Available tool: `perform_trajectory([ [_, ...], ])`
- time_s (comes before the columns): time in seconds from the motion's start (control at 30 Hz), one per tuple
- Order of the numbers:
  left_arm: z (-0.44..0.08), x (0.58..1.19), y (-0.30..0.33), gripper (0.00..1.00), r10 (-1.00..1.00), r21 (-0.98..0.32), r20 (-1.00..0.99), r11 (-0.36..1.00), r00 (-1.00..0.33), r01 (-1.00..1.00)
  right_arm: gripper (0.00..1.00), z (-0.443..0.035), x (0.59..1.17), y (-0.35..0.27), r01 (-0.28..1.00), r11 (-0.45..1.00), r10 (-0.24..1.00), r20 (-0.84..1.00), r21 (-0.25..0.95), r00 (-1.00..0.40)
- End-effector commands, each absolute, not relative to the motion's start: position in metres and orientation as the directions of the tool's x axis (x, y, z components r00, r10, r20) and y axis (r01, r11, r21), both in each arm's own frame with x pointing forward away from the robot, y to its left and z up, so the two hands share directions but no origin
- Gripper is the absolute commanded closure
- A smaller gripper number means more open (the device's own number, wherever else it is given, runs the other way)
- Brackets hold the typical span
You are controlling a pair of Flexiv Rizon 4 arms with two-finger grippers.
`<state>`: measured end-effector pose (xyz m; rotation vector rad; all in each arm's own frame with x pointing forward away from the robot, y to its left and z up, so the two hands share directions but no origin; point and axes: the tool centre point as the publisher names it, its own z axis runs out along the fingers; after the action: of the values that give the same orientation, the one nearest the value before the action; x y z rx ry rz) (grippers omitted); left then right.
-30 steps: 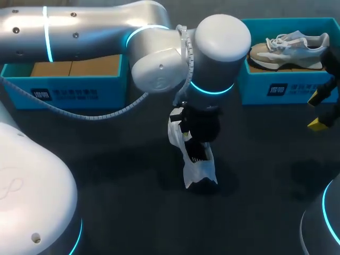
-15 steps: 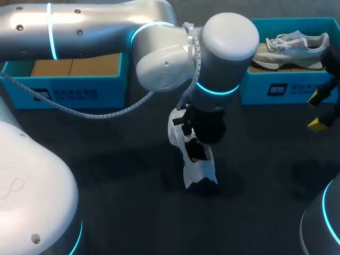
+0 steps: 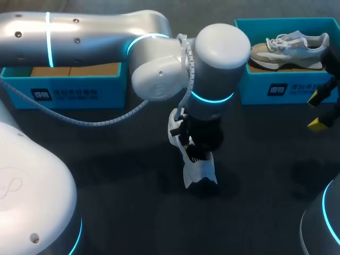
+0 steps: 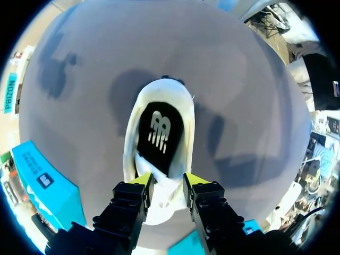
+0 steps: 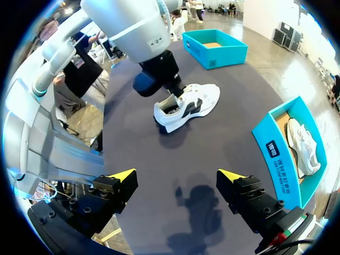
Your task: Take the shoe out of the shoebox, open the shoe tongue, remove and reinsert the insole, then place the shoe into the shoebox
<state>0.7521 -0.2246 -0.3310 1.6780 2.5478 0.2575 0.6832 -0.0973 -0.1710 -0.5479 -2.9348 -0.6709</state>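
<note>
A white shoe [image 3: 197,169] with black side panels lies on the dark table near the middle, toe toward the back. In the left wrist view its black insole [image 4: 159,133] sits inside the shoe [image 4: 160,91]. My left gripper [image 4: 168,180] is at the tongue, its yellow tips narrowly apart with the white tongue between them. From the right wrist view the left gripper [image 5: 171,101] stands at the opening of the shoe [image 5: 199,101]. My right gripper [image 3: 317,110] hangs at the right edge, wide open [image 5: 178,178] and holding nothing.
A teal shoebox [image 3: 276,87] at the back right holds a second grey-and-white shoe [image 3: 289,48]. Another teal shoebox [image 3: 69,90] with brown card inside stands at the back left. My left arm spans the back of the table.
My left arm's wrist swung slightly toward the front while staying at the shoe's tongue. The shoe has barely shifted. My right arm has not moved.
</note>
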Motion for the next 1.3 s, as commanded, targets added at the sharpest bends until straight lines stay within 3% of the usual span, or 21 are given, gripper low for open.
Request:
perform_trajectory([
  [0.03,-0.322,0.754,-0.218,0.64,0.912,0.192,0.001,0.403,-0.411,0.895,0.0,-0.171,0.685,-0.097,0.363,0.841,0.326,0.16,0.401,-0.932],
  [0.57,-0.346,0.753,-0.229,0.6,0.936,0.196,0.006,0.344,-0.352,0.918,0.0,-0.171,0.685,-0.097,0.363,0.841,0.326,0.16,0.401,-0.932],
  [1.07,-0.295,0.75,-0.216,0.58,0.816,0.135,0.009,0.571,-0.577,0.81,0.0,-0.171,0.685,-0.097,0.363,0.841,0.326,0.16,0.401,-0.932],
  [1.13,-0.292,0.747,-0.213,0.52,0.803,0.13,0.004,0.591,-0.596,0.796,0.0,-0.171,0.685,-0.097,0.363,0.841,0.326,0.16,0.401,-0.932],
  [1.17,-0.291,0.746,-0.212,0.4,0.8,0.122,0.007,0.594,-0.6,0.795,0.0,-0.171,0.685,-0.097,0.363,0.841,0.326,0.16,0.401,-0.932],
  [1.23,-0.289,0.745,-0.21,0.0,0.809,0.07,-0.005,0.587,-0.588,0.806,0.0,-0.171,0.685,-0.097,0.363,0.841,0.326,0.16,0.401,-0.932],
  [1.3,-0.288,0.745,-0.209,0.0,0.823,0.039,-0.006,0.568,-0.569,0.822,0.0,-0.171,0.685,-0.097,0.363,0.841,0.326,0.16,0.401,-0.932],
])
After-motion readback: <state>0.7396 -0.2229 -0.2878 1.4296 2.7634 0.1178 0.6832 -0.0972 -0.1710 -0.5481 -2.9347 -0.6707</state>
